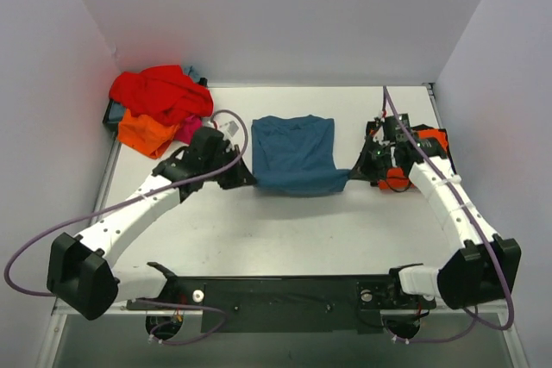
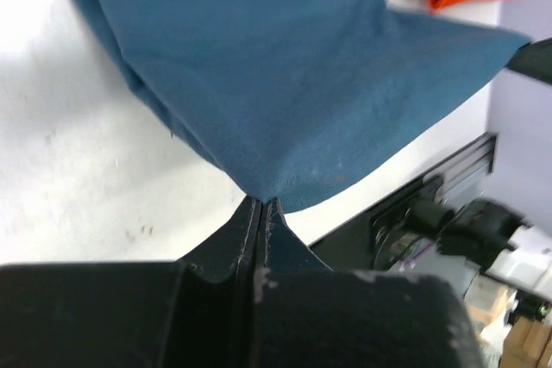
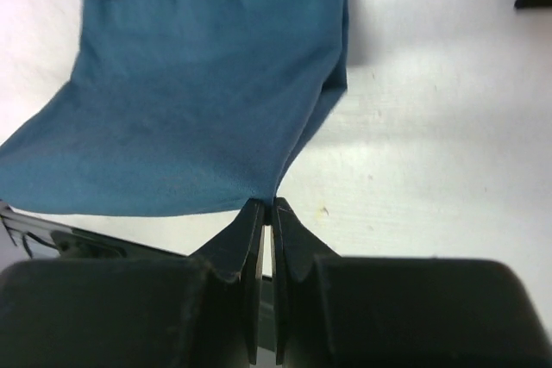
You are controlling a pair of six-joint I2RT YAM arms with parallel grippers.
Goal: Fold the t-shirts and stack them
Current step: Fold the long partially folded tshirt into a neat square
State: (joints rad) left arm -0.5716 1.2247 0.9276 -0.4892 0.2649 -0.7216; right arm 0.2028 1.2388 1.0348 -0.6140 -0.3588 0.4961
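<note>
The teal blue t-shirt [image 1: 293,154] lies folded in the middle of the table, its near edge lifted and stretched between both grippers. My left gripper [image 1: 247,177] is shut on its near left corner; the left wrist view shows the cloth [image 2: 285,66] pinched at the fingertips [image 2: 261,202]. My right gripper [image 1: 355,170] is shut on its near right corner; the right wrist view shows the cloth [image 3: 198,84] pinched at the fingertips [image 3: 266,204]. A pile of red [image 1: 159,92], orange [image 1: 145,131] and magenta pink [image 1: 190,129] t-shirts lies at the back left. No black shirt shows.
The white table [image 1: 285,230] is walled on the left, back and right. An orange cloth [image 1: 434,137] sits beside the right arm near the right edge. A dark rail [image 1: 276,299] runs along the near edge between the arm bases.
</note>
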